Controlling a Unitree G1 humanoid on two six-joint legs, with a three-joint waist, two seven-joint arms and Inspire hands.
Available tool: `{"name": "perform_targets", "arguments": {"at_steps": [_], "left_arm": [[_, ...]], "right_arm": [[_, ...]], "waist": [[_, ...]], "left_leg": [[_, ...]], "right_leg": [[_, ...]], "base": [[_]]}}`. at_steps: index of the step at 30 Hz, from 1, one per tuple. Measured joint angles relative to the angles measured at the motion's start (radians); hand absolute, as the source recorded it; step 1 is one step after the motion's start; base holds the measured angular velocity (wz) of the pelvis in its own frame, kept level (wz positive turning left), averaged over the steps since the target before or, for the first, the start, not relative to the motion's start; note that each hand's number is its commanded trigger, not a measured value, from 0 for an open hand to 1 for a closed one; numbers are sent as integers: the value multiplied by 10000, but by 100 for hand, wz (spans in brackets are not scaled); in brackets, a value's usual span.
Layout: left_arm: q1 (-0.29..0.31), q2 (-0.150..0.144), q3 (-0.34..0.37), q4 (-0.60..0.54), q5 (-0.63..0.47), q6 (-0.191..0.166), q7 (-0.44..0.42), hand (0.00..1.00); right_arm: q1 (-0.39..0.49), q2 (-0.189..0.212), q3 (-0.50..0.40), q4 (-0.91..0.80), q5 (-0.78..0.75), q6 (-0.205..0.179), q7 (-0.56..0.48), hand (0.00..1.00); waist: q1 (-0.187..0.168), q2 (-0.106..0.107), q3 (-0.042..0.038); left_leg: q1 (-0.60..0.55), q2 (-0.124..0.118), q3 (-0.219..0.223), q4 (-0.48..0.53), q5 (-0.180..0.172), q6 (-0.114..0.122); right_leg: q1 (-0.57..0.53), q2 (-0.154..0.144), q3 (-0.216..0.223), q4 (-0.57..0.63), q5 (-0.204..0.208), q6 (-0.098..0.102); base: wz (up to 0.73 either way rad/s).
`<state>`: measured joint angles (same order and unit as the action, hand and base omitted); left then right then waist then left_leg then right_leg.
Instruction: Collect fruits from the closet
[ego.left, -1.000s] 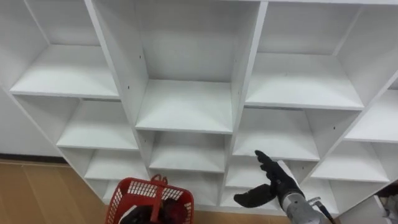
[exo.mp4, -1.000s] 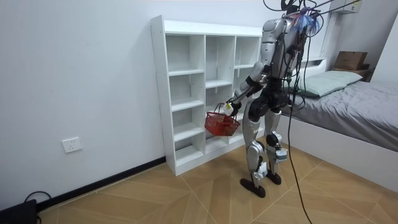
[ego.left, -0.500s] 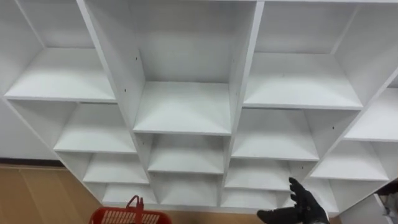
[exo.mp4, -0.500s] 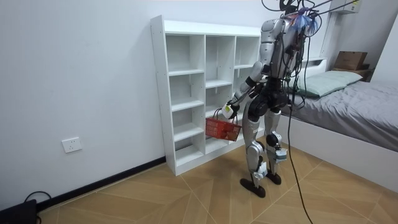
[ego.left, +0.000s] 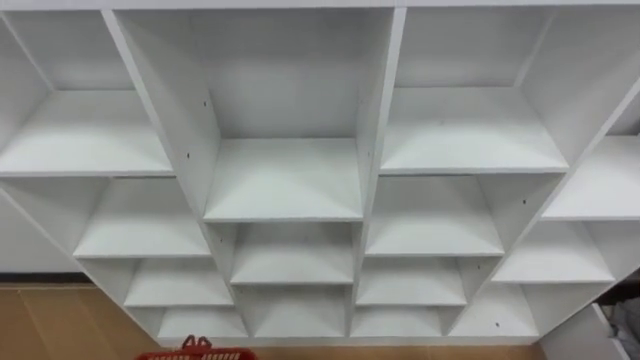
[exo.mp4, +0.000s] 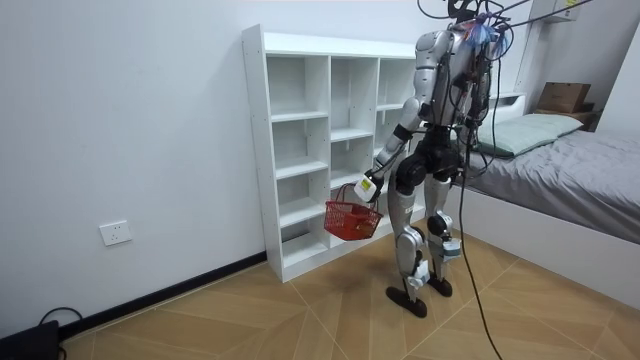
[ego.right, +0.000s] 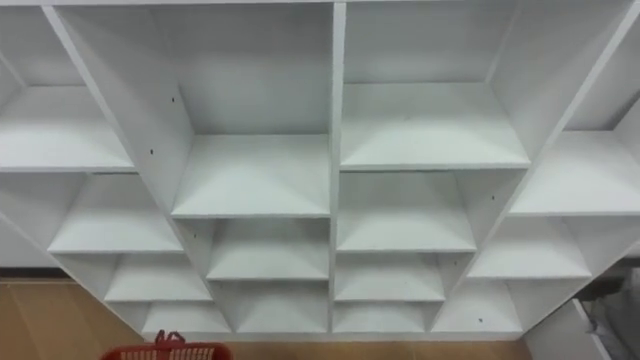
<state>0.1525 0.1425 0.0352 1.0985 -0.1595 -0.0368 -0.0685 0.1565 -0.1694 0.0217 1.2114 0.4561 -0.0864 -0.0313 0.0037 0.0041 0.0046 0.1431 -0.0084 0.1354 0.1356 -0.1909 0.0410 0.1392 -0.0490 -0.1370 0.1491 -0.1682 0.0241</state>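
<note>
the robot stands upright on the wooden floor (exo.mp4: 300, 320), close before the white closet (ego.left: 285, 180), facing its open compartments. the closet stands against the far wall, and a bed (exo.mp4: 575, 165) lies to the room view's right, behind the robot. a wall socket (exo.mp4: 116, 233) sits low on the wall, well to the left of the closet.

in the room view the left hand (exo.mp4: 366, 186) hangs low and forward, between the robot's hip and the closet's lower shelves. as far as that view shows, it is closed round the handle of the red basket (exo.mp4: 350, 220). the basket hangs just below the hand, tilted, clear of the floor and near the closet's front.

in the eye views the closet's columns of shelves spread across the scene, their white boards seen from above. the far rim and handle top of the basket peek in at the bottom edge, left of centre, below the lowest shelves.

whether fruit lies in the basket i cannot tell: its inside is too small in the room view and cut off in the eye views.
</note>
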Motion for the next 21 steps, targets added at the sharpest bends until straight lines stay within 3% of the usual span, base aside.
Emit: {"name": "perform_targets", "arguments": {"at_steps": [5, 13, 21], "left_arm": [[207, -116, 55, 275, 63, 66, 126, 100], [621, -142, 437, 279, 448, 523, 690, 100], [708, -195, 439, 286, 578, 612, 1032, 100]], "right_arm": [[25, 83, -53, 661, 228, 287, 480, 0], [5, 90, -26, 848, 935, 881, 793, 0], [-110, 149, 13, 1170, 1437, 1105, 1000, 0]], "waist": [[22, 20, -11], [57, -40, -11], [104, -129, -5]], "left_leg": [[-106, -24, -5, 2, 1, 1], [-117, -12, 17, -36, -3, 0], [-104, -9, 18, -21, -18, 1]], "right_leg": [[-28, -6, -4, 3, -26, 16], [-164, 9, 91, 5, -31, 10], [-152, 15, 116, 9, -30, 9]], "base": [[3], [-1], [0]]}}
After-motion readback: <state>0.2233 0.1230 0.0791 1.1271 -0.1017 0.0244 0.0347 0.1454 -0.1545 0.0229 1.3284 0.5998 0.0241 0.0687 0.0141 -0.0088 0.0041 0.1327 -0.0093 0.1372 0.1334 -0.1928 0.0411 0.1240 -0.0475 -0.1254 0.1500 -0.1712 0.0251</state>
